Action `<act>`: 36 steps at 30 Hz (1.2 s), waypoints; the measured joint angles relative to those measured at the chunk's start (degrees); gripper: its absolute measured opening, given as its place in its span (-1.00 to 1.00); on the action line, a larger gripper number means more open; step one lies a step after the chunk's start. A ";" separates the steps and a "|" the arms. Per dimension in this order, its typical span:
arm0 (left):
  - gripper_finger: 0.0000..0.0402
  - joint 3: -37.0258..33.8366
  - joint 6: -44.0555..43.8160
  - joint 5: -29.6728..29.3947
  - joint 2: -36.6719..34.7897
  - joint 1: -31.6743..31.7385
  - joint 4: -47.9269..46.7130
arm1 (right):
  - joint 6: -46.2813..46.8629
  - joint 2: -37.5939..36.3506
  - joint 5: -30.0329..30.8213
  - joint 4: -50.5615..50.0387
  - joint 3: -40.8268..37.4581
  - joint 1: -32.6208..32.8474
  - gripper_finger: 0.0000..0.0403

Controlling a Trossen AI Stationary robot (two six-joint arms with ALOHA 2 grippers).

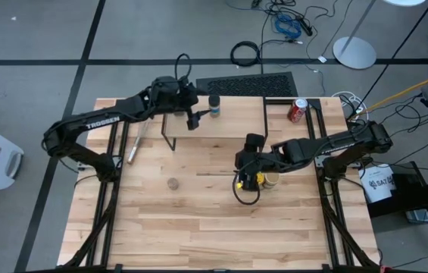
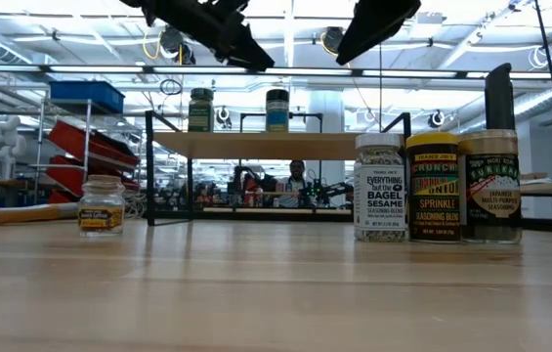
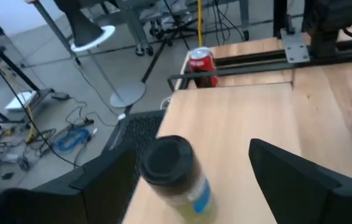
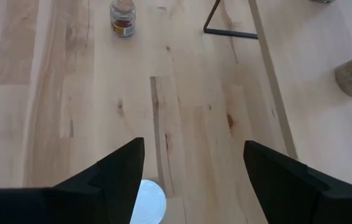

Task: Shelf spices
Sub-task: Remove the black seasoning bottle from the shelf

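Right gripper [image 1: 250, 179] hangs high beside the white-lidded upright spice jar [image 4: 147, 200] on the bench; fingers spread, empty, bare table between them. Left gripper [image 1: 193, 120] open, empty, over light-wood shelf [image 1: 236, 125] beside dark-lidded jar [image 3: 174, 174].

Robotics lab or open workshop hall, grey floor marked with dark tape lines [image 1: 32, 62]; loose cables [image 1: 285, 23] and a round stand base [image 1: 354, 51] beyond the table; exposed ceiling pipes [image 2: 285, 68], red storage racks [image 2: 90, 147], people at distant benches [image 2: 295, 181]
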 joint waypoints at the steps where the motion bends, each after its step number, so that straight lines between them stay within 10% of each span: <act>1: 0.61 0.00 -0.02 0.51 0.26 0.54 0.76 | -0.23 0.00 0.05 0.01 0.00 -0.17 0.30; 36: 0.43 -0.02 -1.62 16.77 11.49 6.25 9.88 | -1.81 0.00 -0.09 0.00 0.00 -2.32 0.30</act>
